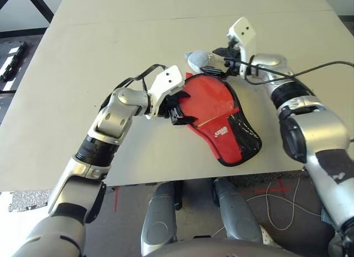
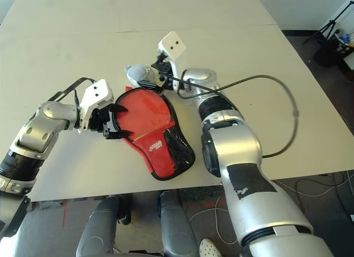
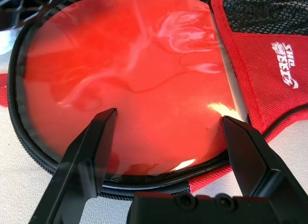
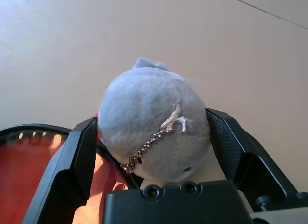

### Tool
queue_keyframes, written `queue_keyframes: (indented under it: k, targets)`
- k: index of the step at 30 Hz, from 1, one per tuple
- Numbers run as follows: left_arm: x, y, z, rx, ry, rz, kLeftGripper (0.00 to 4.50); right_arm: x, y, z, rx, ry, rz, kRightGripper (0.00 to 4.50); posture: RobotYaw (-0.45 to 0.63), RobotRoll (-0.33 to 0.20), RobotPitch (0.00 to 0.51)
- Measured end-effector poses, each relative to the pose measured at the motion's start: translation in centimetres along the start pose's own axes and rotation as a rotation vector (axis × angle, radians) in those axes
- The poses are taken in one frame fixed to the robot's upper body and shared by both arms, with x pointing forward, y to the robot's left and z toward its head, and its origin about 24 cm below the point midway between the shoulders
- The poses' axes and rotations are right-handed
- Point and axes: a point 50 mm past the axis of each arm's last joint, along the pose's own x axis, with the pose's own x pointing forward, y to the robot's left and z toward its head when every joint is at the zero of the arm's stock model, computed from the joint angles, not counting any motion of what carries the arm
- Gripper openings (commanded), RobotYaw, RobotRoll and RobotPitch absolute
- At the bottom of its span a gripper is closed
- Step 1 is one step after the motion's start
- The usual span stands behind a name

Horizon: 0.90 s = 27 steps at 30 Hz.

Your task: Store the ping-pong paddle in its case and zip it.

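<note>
— Looking at the table [image 1: 66, 91]: where's the ping-pong paddle [image 3: 130, 84]?

— Lying inside the case [image 1: 224, 121], red face up, near the front edge. The case mouth is unzipped around the round end.

— And the left gripper [image 1: 176, 109]?

— Fingers spread wide at the case's round rim, gripping nothing.

— The right gripper [image 4: 154, 151]?

— Also spread, straddling a grey-blue plush toy [image 4: 151, 125] just beyond the case. Whether the pads touch it, I can't tell.

Bright daylight, soft shadows; white glare streaks the paddle's glossy red face [image 3: 130, 84].
</note>
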Motion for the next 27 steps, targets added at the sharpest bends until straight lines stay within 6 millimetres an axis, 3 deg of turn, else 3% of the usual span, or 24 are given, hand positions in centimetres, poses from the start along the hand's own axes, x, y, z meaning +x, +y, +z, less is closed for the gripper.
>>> queue_keyframes:
  k: [8, 11, 18, 22, 24, 27]
  targets:
    - [0.0, -0.2, 0.1, 0.001, -0.002, 0.008, 4.47, 0.8, 0.5, -0.3, -0.004, 0.036, -0.083, 4.50, 0.01, 0.000, 0.287]
    - [0.0, -0.3, 0.1, 0.002, -0.003, 0.010, 4.50, 0.9, 0.5, -0.4, -0.004, 0.042, -0.099, 4.01, 0.01, 0.000, 0.287]
    - [0.1, -0.3, 0.1, 0.000, -0.004, 0.010, 4.50, 0.8, 0.2, -0.4, -0.002, 0.042, -0.143, 1.96, 0.01, 0.000, 0.285]
    - [0.5, -0.6, 0.2, 0.001, -0.004, -0.005, 4.50, 0.1, -0.7, -0.5, -0.019, 0.050, -0.175, 1.02, 0.00, 0.000, 0.284]
    - [0.7, -0.7, 0.2, 0.002, -0.003, -0.010, 4.50, -0.2, -1.0, -0.6, -0.026, 0.054, -0.184, 0.69, -0.01, 0.000, 0.284]
    - [0.8, -0.7, 0.2, 0.005, -0.001, -0.018, 4.50, -1.1, -1.9, -0.7, -0.035, 0.064, -0.210, 0.61, -0.01, 0.000, 0.285]
